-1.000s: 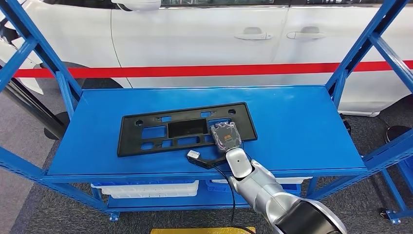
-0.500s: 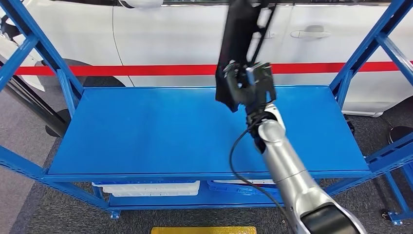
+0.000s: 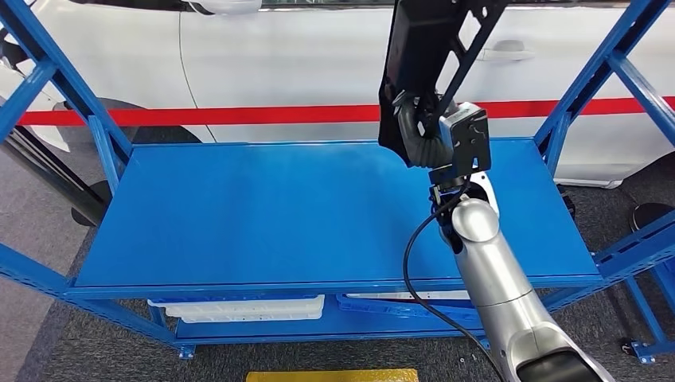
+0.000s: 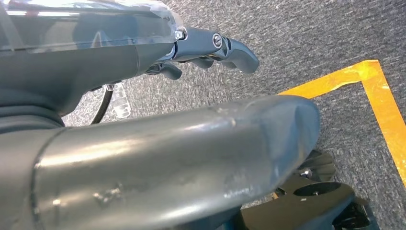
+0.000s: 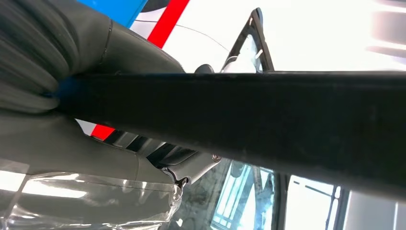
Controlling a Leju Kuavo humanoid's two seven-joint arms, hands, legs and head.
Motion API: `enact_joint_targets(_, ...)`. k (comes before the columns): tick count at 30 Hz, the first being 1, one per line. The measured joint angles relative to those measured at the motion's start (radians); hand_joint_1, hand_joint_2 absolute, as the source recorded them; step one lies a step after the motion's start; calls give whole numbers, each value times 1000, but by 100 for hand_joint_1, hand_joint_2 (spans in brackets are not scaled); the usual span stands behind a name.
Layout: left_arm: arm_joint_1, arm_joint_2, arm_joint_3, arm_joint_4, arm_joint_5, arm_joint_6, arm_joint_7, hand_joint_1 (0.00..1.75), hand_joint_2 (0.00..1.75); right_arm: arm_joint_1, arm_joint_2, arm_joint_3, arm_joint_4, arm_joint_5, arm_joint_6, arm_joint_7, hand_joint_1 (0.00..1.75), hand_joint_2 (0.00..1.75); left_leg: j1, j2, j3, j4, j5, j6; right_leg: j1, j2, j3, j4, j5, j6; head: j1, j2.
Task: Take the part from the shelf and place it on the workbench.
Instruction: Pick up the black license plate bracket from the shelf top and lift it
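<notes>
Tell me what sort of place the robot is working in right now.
Probably a car assembly or auto workshop floor: a white car is parked right behind the blue metal shelf, yellow floor tape marks zones on grey carpet, and the right robot hand holds a black plastic part.

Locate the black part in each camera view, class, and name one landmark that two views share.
Head view: black part raised above the shelf, held by the right hand.
Right wrist view: black part crosses the picture.
Left wrist view: absent.
Shared landmark: red stripe.
</notes>
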State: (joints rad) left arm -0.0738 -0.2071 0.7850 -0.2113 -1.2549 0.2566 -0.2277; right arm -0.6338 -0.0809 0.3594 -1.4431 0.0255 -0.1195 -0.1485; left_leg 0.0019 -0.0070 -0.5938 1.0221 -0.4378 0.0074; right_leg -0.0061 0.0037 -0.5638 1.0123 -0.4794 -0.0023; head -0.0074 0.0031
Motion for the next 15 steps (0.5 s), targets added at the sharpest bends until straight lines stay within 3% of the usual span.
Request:
enact_joint_targets(5, 1, 0, 12, 0, 23, 1, -28, 0, 0, 41, -39, 0, -51, -90, 31, -37, 175, 175, 0, 0, 0, 0, 0, 0, 0, -1, 0, 0, 0, 0, 0, 0)
enact_joint_targets(9, -5, 1, 33, 0, 66, -1, -94, 0, 0, 100, -71, 0, -100, -191, 95, -72, 175, 175, 0, 0, 0, 0, 0, 0, 0, 0, 0, 0, 0, 0, 0, 0)
enact_joint_targets(12, -12, 1, 53, 0, 104, -31, -168, 0, 0, 162, -87, 2, -151, -192, 114, -107, 175, 175, 0, -1, 0, 0, -1, 1, 0, -1, 0, 0, 0, 0, 0, 0)
enact_joint_targets(15, -20, -4, 84, 0, 184, -135, -351, 0, 131, 296, -92, 16, -239, -79, 89, -180, 175, 175, 0, -4, 0, 0, -1, 1, 0, -4, 2, -1, -3, 1, 0, 0)
